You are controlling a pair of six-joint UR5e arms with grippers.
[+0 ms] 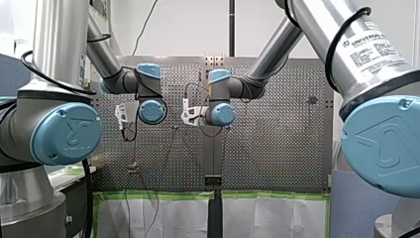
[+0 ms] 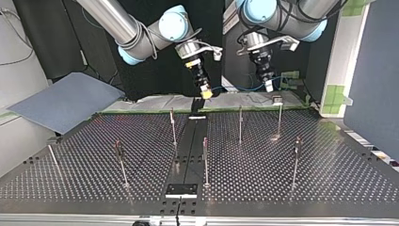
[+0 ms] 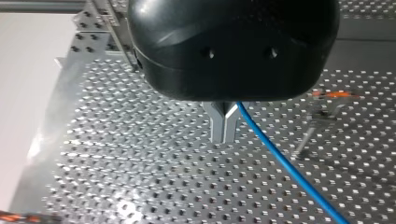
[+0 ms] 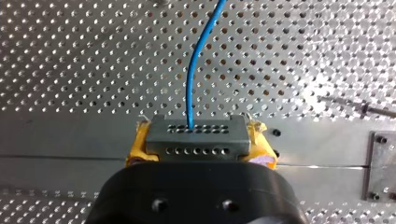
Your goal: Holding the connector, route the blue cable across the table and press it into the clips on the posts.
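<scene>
In the right wrist view my right gripper (image 4: 196,145) is shut with its yellow pads (image 4: 138,145) on a grey connector (image 4: 196,131) with rows of holes. The blue cable (image 4: 192,70) leaves the connector and runs ahead over the perforated table. My left gripper (image 3: 225,133) has its metal fingers together, and the blue cable (image 3: 285,163) comes out from beside them and trails away. In the top view both grippers hang above the table's far edge, my right gripper (image 2: 205,91) at the middle and my left gripper (image 2: 268,85) to its right, with the cable (image 2: 244,88) slung between them.
Several thin posts with clips stand on the table (image 2: 329,179), among them post (image 2: 172,125), post (image 2: 240,123) and post (image 2: 279,117). A black rail (image 2: 186,150) runs down the middle. A grey-blue panel (image 2: 61,101) leans at the top view's left.
</scene>
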